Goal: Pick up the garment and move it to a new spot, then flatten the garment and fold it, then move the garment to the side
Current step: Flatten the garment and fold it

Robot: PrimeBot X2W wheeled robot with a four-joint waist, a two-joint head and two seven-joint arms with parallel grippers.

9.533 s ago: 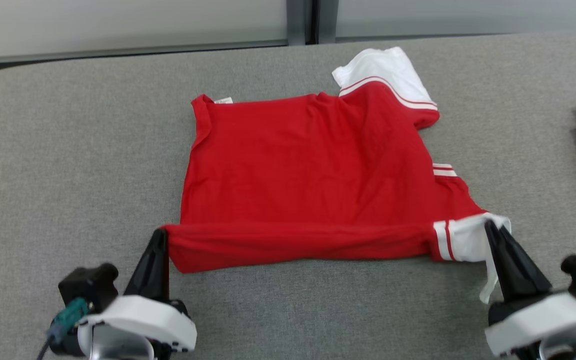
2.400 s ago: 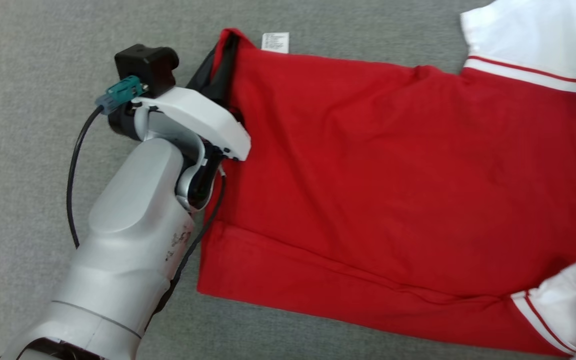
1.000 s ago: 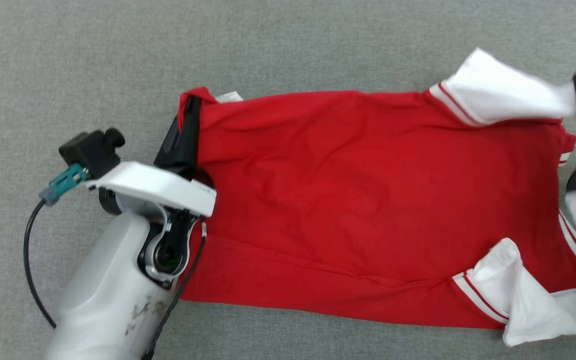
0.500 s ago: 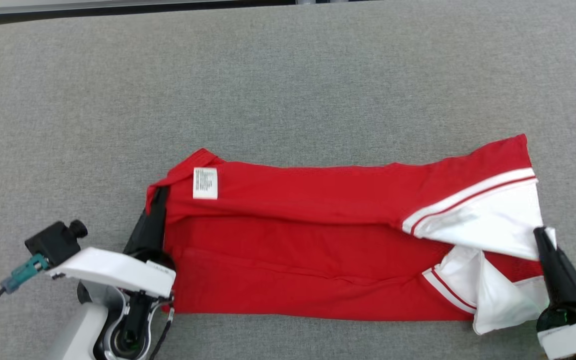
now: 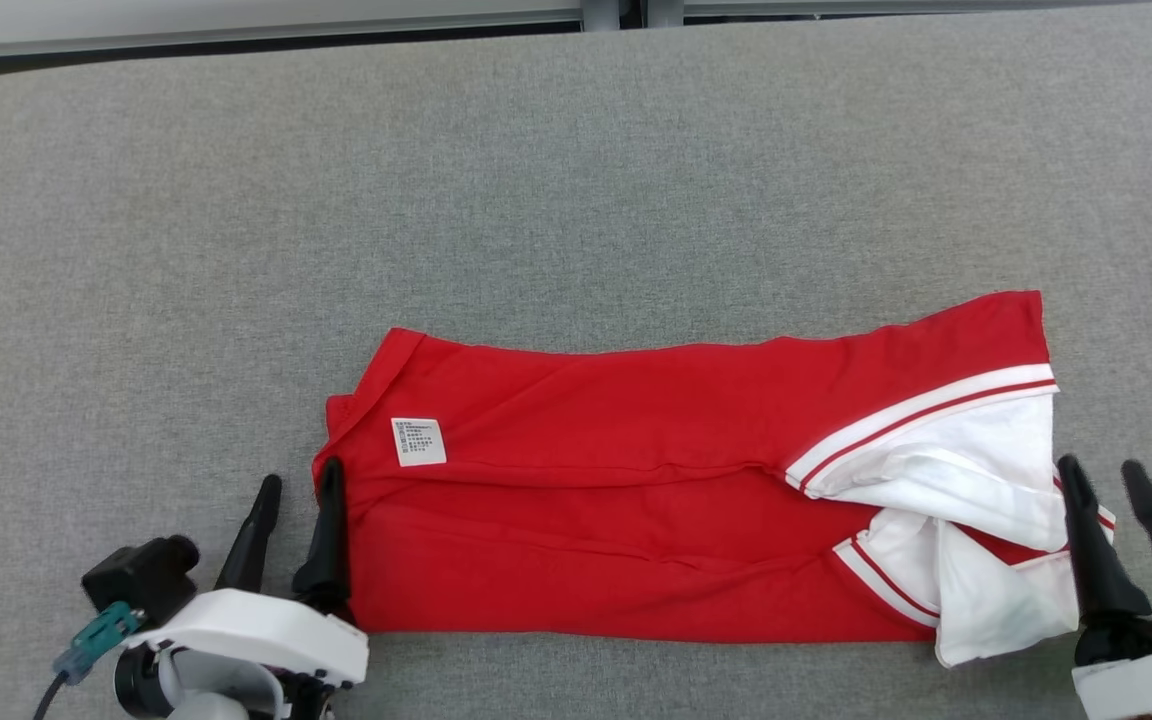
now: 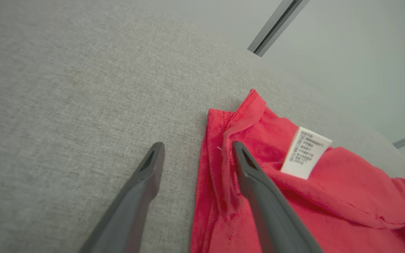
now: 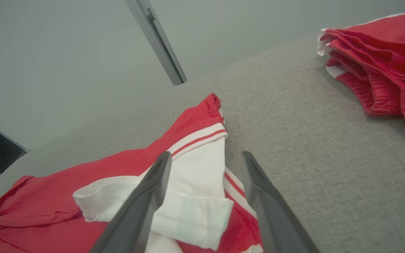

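Garment (image 5: 636,500) lies folded between left gripper (image 5: 302,478) and right gripper (image 5: 1099,466), both spread apart.

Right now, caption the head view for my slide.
Folded red shirt on the grey table, left gripper and right gripper open at its two ends.

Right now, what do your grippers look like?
Both the left gripper and right gripper have two long, tapered dark fingers on a white wrist shell. The left also carries a black block with a teal connector and dark cable.
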